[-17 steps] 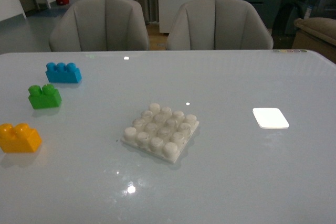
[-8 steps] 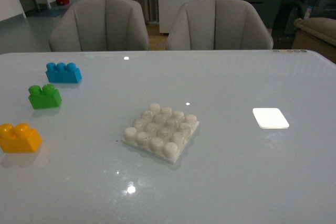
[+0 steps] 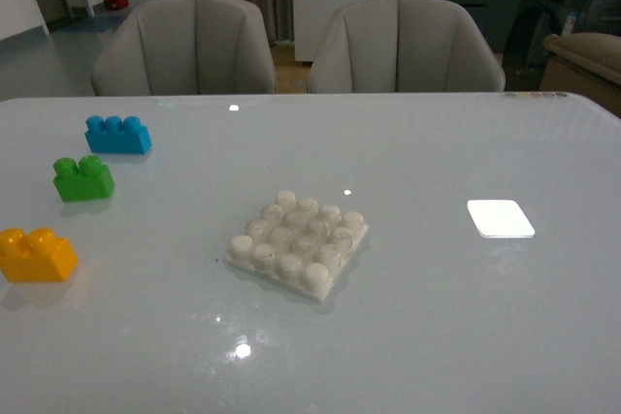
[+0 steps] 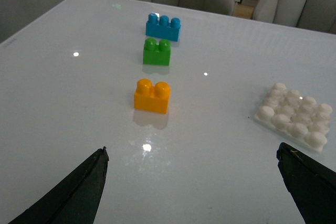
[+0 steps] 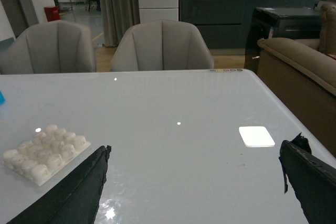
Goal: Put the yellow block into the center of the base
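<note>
While neither arm showed in the front view, the yellow block [image 3: 37, 255] sat at the near left of the table [image 3: 456, 327], well apart from the base [image 3: 298, 243] at centre. Left gripper [image 4: 191, 153] judged nearer: fingers spread wide, nothing held, block straight ahead of the gap, its two-stud long axis running roughly finger to finger. Right gripper [image 5: 194, 150] likewise gaped empty, on the base's other side. Against the earlier front frames: nothing on the table had shifted.

The yellow block [image 3: 37, 255] sits at the left edge of the table [image 3: 437, 327], with a green brick [image 3: 82, 179] and a blue brick [image 3: 117, 134] farther back. The base [image 3: 298, 243] lies mid-table, a white rectangle [image 3: 500, 218] to its right.
</note>
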{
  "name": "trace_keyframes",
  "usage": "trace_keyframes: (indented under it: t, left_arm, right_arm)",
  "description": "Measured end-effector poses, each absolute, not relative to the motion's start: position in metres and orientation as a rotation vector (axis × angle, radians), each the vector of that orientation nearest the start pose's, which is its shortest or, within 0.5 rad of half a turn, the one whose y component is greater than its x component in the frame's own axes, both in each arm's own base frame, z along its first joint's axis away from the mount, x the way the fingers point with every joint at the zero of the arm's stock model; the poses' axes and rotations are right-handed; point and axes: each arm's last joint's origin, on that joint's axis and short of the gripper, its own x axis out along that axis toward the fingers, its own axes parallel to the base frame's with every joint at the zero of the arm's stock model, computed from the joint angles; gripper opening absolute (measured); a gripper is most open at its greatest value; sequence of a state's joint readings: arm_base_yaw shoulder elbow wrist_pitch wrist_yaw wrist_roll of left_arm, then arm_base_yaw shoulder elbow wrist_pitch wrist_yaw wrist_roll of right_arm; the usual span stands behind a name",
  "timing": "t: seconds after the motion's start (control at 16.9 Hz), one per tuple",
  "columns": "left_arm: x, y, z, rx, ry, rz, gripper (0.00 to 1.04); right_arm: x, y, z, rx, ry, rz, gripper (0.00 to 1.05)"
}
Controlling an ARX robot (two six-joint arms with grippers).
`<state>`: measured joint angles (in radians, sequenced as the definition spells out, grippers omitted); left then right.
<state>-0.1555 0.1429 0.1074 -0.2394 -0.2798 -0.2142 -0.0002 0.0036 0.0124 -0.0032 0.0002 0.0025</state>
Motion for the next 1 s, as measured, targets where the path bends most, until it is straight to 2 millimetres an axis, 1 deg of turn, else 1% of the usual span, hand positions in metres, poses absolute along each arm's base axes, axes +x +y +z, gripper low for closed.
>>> trace_keyframes:
  t: [0.06, 0.18, 0.3, 0.35, 0.41, 0.47, 0.59, 0.65, 0.71, 0.83, 1.0]
  left_arm:
    - [0.1, -0.008, 0.168, -0.161, 0.243, 0.141, 0.98]
    - [0.11, -0.005, 0.17, -0.184, 0.232, 0.129, 0.98]
    - [0.124, 0.0, 0.17, -0.198, 0.227, 0.119, 0.98]
    - [0.135, 0.004, 0.168, -0.194, 0.239, 0.106, 0.98]
    - [0.154, 0.008, 0.168, -0.194, 0.253, 0.086, 0.98]
    - [0.176, 0.013, 0.173, -0.183, 0.243, 0.069, 0.98]
    - [0.213, 0.018, 0.177, -0.162, 0.242, 0.042, 0.98]
    - [0.228, 0.022, 0.175, -0.153, 0.259, 0.037, 0.98]
    - [0.253, 0.026, 0.167, -0.153, 0.318, 0.024, 0.98]
    - [0.293, 0.032, 0.145, -0.154, 0.443, 0.002, 0.98]
    - [0.334, 0.034, 0.127, -0.123, 0.548, -0.054, 0.98]
  right_arm:
    - [0.097, 0.0, 0.167, 0.002, -0.006, 0.0, 0.98]
    - [0.097, 0.0, 0.167, 0.002, -0.006, -0.001, 0.98]
    - [0.097, 0.0, 0.167, 0.002, -0.006, 0.0, 0.98]
    - [0.097, 0.0, 0.167, 0.002, -0.006, 0.0, 0.98]
    - [0.097, 0.0, 0.167, 0.002, -0.006, -0.001, 0.98]
    - [0.097, 0.0, 0.167, 0.002, -0.006, -0.001, 0.98]
    - [0.097, 0.0, 0.167, 0.002, -0.005, -0.001, 0.98]
    - [0.097, 0.0, 0.167, 0.002, -0.006, 0.0, 0.98]
    - [0.097, 0.0, 0.167, 0.002, -0.006, 0.0, 0.98]
    - [0.097, 0.0, 0.167, 0.002, -0.005, -0.001, 0.98]
    - [0.097, 0.0, 0.167, 0.002, -0.006, 0.0, 0.98]
